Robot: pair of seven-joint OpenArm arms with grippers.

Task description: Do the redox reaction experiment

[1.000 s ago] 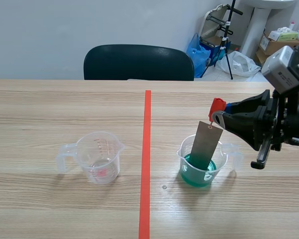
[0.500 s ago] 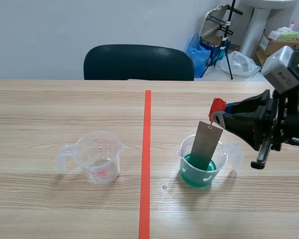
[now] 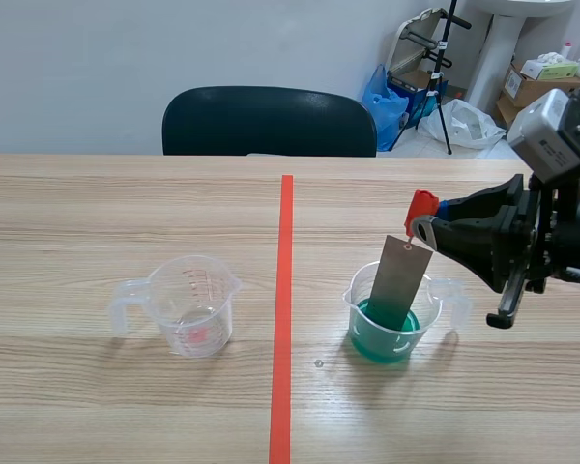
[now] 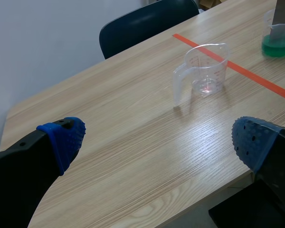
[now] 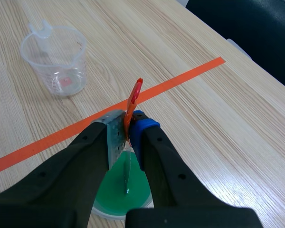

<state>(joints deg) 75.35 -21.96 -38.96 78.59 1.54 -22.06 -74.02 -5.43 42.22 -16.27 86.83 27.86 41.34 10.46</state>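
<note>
A grey metal strip (image 3: 398,280) stands tilted in a clear beaker (image 3: 394,314) of green liquid, right of the tape line. Its lower end is in the liquid. A red tab (image 3: 420,205) sticks up from the strip's top, and my right gripper (image 3: 427,230) is shut on that tab. In the right wrist view the tab (image 5: 134,97) is pinched between the fingers, with the green liquid (image 5: 118,187) below. An empty clear beaker (image 3: 188,304) stands left of the line. My left gripper (image 4: 156,137) is open over the table's near left corner, far from the empty beaker (image 4: 205,71).
A dark chair (image 3: 268,121) stands behind the table's far edge. Boxes, bags and a stand (image 3: 522,82) are on the floor at the back right. The table's edge (image 4: 180,213) runs close under the left gripper.
</note>
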